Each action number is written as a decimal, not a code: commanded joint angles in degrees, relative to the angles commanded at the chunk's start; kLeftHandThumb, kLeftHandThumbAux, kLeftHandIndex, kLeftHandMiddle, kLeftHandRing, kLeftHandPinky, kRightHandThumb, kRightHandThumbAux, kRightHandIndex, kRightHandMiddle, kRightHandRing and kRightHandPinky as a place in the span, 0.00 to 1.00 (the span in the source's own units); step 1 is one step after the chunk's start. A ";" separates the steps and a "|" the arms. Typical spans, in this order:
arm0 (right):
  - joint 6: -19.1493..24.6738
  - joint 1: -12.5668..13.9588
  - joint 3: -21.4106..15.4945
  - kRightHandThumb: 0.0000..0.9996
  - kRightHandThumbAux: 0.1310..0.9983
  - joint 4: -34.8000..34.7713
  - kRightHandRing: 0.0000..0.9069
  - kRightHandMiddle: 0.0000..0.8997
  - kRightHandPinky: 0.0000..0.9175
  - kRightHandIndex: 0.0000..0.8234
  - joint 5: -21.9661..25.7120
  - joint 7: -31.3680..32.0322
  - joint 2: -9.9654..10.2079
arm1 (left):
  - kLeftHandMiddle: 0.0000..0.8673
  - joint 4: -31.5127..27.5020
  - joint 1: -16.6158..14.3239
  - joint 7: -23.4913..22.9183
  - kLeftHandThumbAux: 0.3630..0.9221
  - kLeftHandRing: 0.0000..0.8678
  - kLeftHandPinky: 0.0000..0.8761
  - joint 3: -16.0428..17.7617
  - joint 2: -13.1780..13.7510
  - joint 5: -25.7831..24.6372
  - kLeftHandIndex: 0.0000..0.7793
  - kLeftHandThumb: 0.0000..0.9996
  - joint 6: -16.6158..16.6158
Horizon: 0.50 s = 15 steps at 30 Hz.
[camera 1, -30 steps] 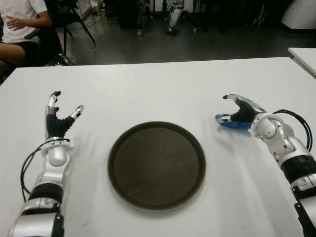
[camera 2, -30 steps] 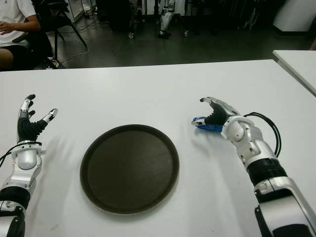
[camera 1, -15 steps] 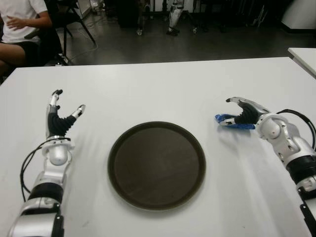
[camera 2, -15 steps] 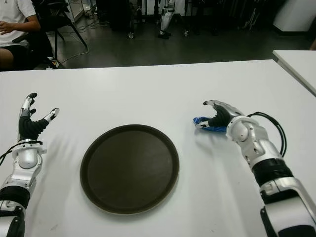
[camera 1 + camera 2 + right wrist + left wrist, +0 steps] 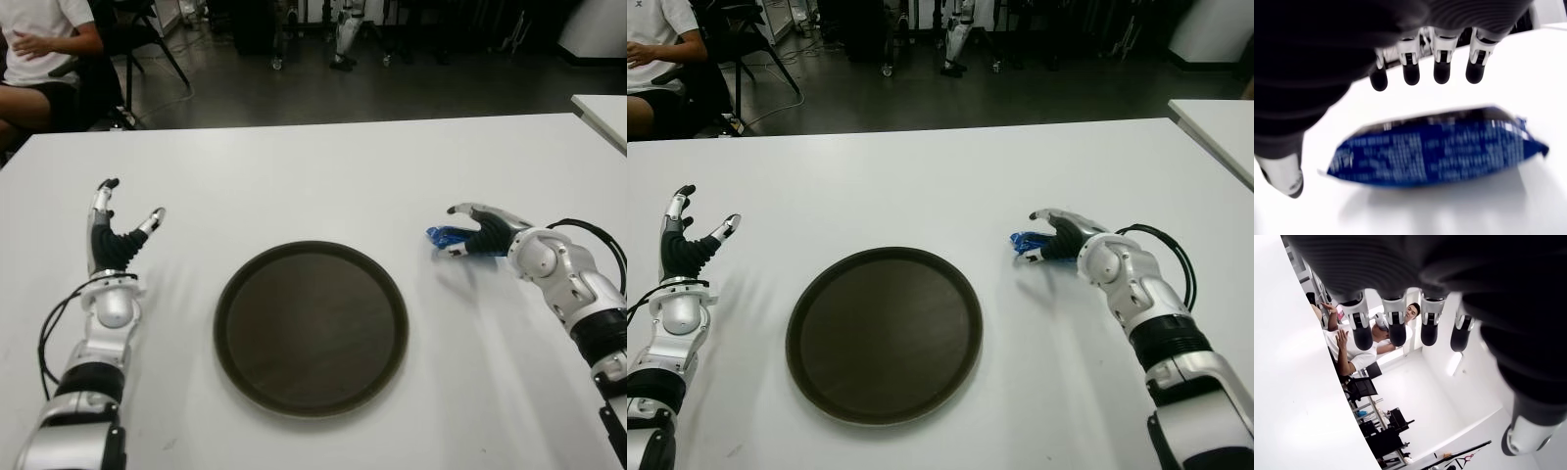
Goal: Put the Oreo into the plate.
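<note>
The Oreo (image 5: 437,235) is a blue packet lying flat on the white table (image 5: 313,176), just right of the plate. The plate (image 5: 312,328) is a round dark brown tray in the middle, with nothing on it. My right hand (image 5: 453,231) is cupped low over the packet's right end. In the right wrist view its fingers (image 5: 1442,68) reach past the far side of the Oreo (image 5: 1435,152) and the thumb (image 5: 1283,176) sits on the near side, not closed on it. My left hand (image 5: 118,225) shows left of the plate, fingers spread and pointing up, holding nothing.
A person (image 5: 39,49) sits beyond the table's far left corner beside a dark chair (image 5: 147,39). The corner of a second white table (image 5: 602,108) shows at the far right. A black cable (image 5: 588,235) loops off my right forearm.
My right hand has dropped lower and settled over the packet, covering more of it, with fingers flatter. The packet, the plate and the left hand have stayed put.
</note>
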 joint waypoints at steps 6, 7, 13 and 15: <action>-0.30 0.15 0.34 0.06 0.48 0.25 0.00 0.01 0.02 0.00 -0.17 -0.17 -0.25 | 0.05 -0.63 0.09 -0.18 0.56 0.04 0.01 0.53 -0.70 -0.90 0.05 0.00 -0.73; -0.36 0.12 0.40 0.05 0.48 0.30 0.01 0.01 0.01 0.00 -0.21 -0.12 -0.29 | 0.05 -0.67 0.10 -0.35 0.55 0.04 0.01 0.63 -0.78 -1.09 0.05 0.00 -0.85; -0.62 0.10 0.72 0.04 0.47 0.26 0.01 0.01 0.01 0.00 -0.60 0.34 -0.70 | 0.04 -0.28 -0.05 -1.09 0.52 0.03 0.00 0.92 -0.84 -1.96 0.05 0.00 -1.16; -0.62 0.10 0.84 0.05 0.48 0.05 0.01 0.01 0.01 0.00 -0.77 0.63 -0.90 | 0.03 -0.46 0.16 -0.85 0.50 0.02 0.00 0.46 -0.49 -1.28 0.04 0.00 -1.20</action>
